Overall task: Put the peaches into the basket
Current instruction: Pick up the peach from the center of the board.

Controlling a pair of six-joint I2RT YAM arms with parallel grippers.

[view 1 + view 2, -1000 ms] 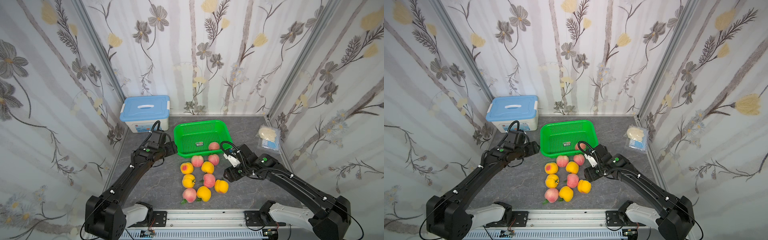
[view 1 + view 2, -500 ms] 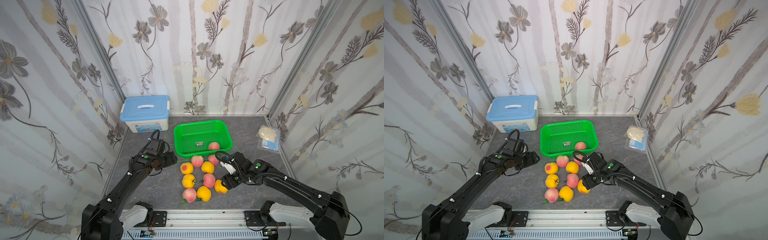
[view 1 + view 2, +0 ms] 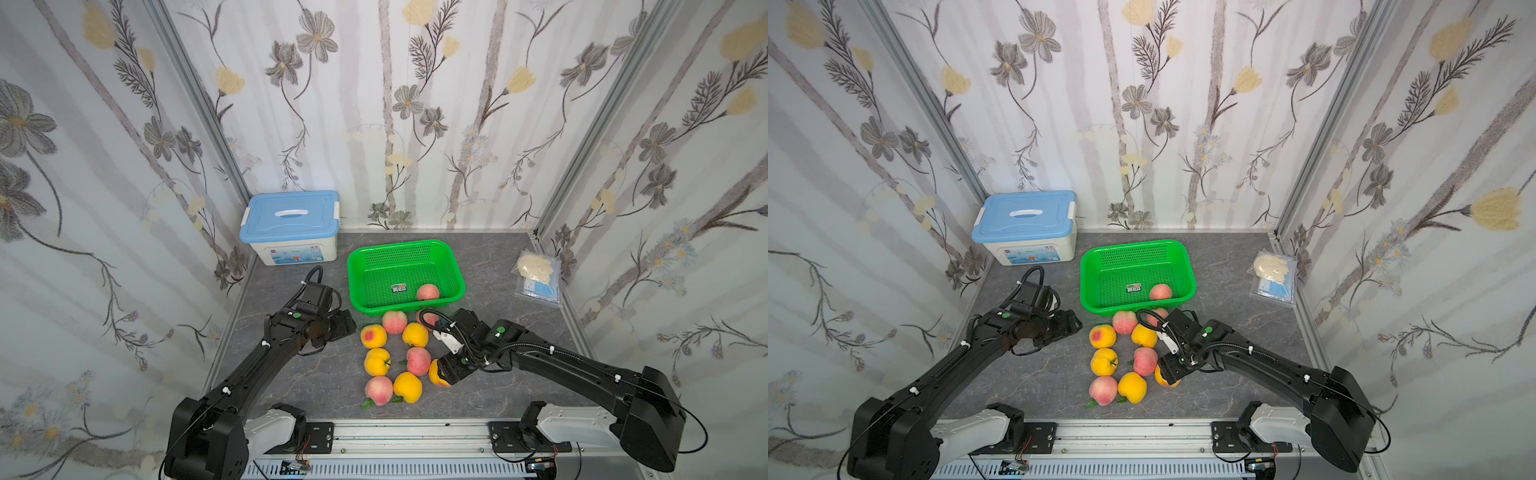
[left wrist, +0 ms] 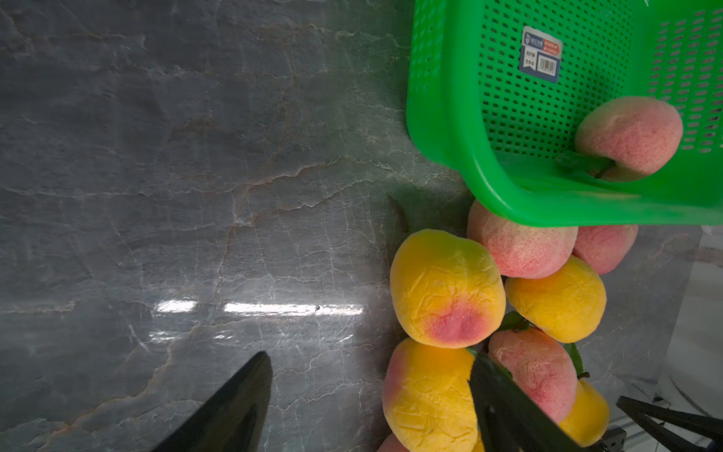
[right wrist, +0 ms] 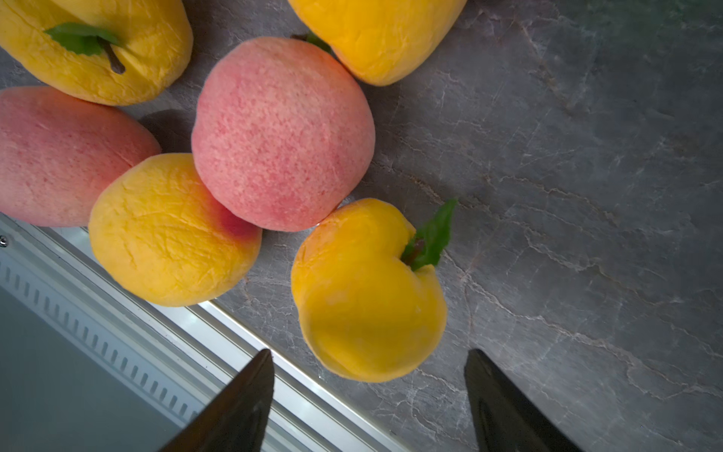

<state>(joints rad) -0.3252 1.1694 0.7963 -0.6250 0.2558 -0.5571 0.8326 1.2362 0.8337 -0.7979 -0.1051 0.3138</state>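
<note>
The green basket (image 3: 395, 247) (image 3: 1133, 247) stands at mid-table with one pink peach (image 3: 427, 292) (image 4: 630, 137) inside. Several pink and yellow peaches (image 3: 394, 322) (image 3: 1144, 360) lie clustered just in front of it. My right gripper (image 3: 446, 372) (image 5: 369, 352) is open and hangs low over the near right yellow peach (image 3: 437, 376) (image 5: 367, 289), which sits between and just ahead of its fingers, ungripped. My left gripper (image 3: 347, 326) (image 4: 369, 362) is open and empty, left of the cluster, one finger (image 4: 504, 407) in front of a yellow peach (image 4: 428, 391).
A white box with a blue lid (image 3: 289, 216) stands at the back left. A clear plastic bag (image 3: 538, 274) lies by the right wall. The metal rail (image 3: 395, 432) runs along the table's front edge, close in front of the nearest peaches.
My right gripper has moved toward the front and down over the near right yellow peach. My left gripper has drawn back from the basket's corner toward the left side of the cluster.
</note>
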